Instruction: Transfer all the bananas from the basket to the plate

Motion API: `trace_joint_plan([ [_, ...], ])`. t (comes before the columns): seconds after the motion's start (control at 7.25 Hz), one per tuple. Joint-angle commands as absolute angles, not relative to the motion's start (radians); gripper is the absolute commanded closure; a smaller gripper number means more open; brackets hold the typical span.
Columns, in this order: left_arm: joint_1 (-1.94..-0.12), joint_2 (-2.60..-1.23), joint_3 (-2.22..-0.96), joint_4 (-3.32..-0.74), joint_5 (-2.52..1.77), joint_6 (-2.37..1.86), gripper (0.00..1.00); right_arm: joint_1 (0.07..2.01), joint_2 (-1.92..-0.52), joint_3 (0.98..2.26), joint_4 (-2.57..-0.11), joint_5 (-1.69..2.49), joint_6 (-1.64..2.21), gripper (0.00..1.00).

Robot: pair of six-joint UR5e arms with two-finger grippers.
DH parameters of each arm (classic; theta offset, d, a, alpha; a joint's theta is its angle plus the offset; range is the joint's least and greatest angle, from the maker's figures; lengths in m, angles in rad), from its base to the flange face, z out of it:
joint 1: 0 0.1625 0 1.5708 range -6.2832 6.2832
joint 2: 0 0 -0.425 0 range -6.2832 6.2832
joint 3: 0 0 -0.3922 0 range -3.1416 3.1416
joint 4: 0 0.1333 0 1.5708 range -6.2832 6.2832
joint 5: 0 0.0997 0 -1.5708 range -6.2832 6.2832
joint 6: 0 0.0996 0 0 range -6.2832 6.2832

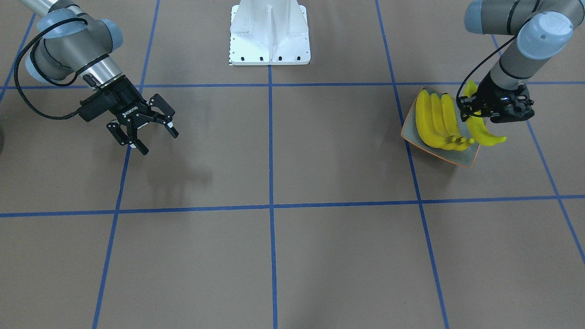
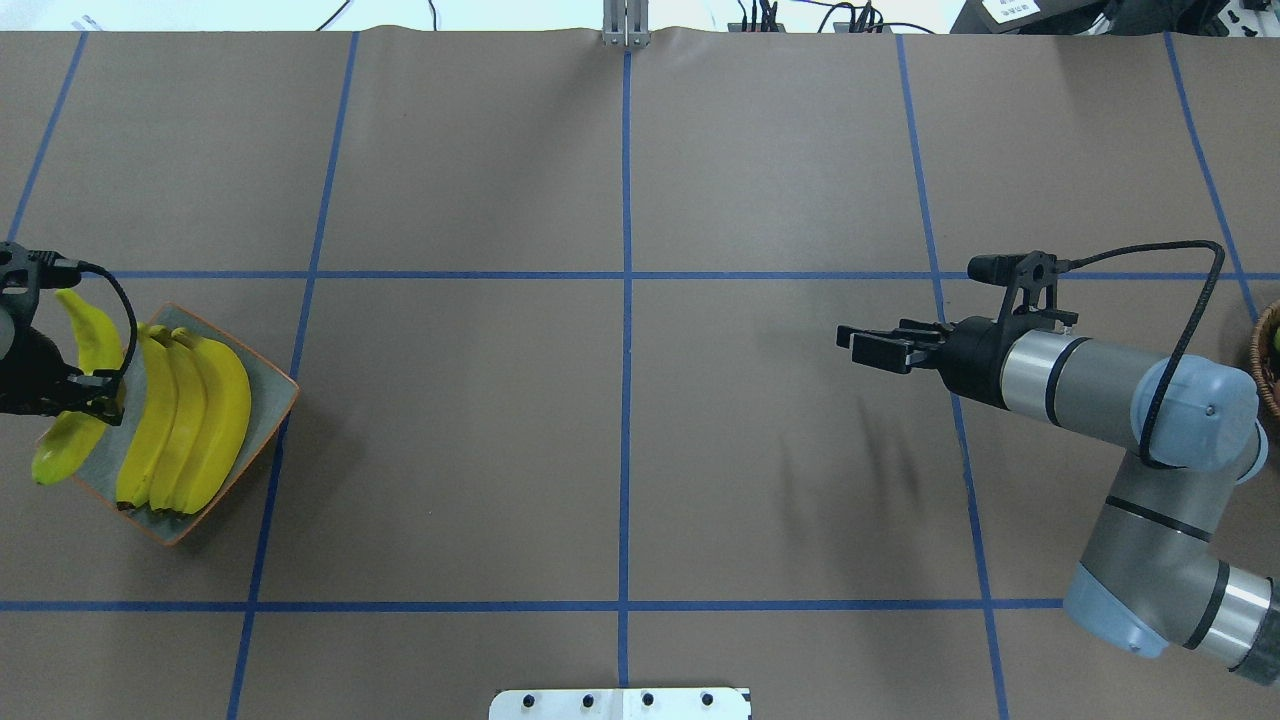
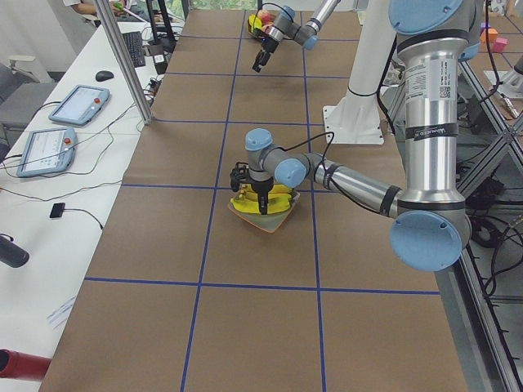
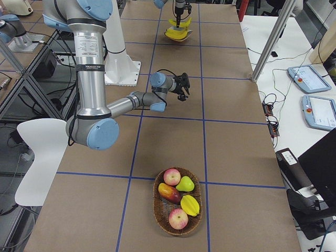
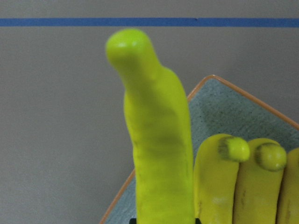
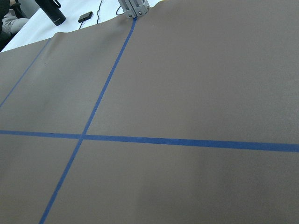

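Three yellow bananas (image 2: 190, 420) lie side by side on the grey-green plate (image 2: 270, 400) with an orange rim, at the table's left. My left gripper (image 2: 95, 385) is shut on a fourth banana (image 2: 85, 325) over the plate's outer left edge. One end of this banana overhangs the rim. In the left wrist view the held banana (image 5: 159, 140) rises in the middle, with the other bananas' tips (image 5: 233, 149) and the plate (image 5: 224, 102) beside it. My right gripper (image 1: 148, 132) is open and empty above the table's right half. The basket (image 4: 178, 207) holds no banana.
The wicker basket at the table's far right holds apples, a pear and other fruit; only its edge (image 2: 1268, 355) shows overhead. The robot's white base (image 1: 269, 34) stands at the near middle edge. Blue tape lines cross the brown table.
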State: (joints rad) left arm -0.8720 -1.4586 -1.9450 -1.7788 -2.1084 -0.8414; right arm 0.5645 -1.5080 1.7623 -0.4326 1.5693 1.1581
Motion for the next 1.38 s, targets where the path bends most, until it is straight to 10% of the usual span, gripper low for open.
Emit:
trace_joint_plan([
  [0.0, -0.855, -1.417, -1.942, -1.839, -2.105, -0.85, 1.0, 0.565, -1.506, 1.759, -0.433, 1.563, 1.158, 0.0],
  [0.83, -0.819, -1.427, -1.934, -1.839, -2.105, -0.868, 0.99, 0.565, -1.506, 1.761, -0.433, 1.551, 1.158, 0.0],
  [1.1, -0.816, -1.428, -1.936, -1.841, -2.083, -0.873, 0.0, 0.564, -1.506, 1.761, -0.433, 1.551, 1.161, 0.0],
  [1.24, -0.816, -1.431, -1.934, -1.841, -2.073, -0.871, 0.0, 0.563, -1.505, 1.761, -0.431, 1.552, 1.184, 0.0],
])
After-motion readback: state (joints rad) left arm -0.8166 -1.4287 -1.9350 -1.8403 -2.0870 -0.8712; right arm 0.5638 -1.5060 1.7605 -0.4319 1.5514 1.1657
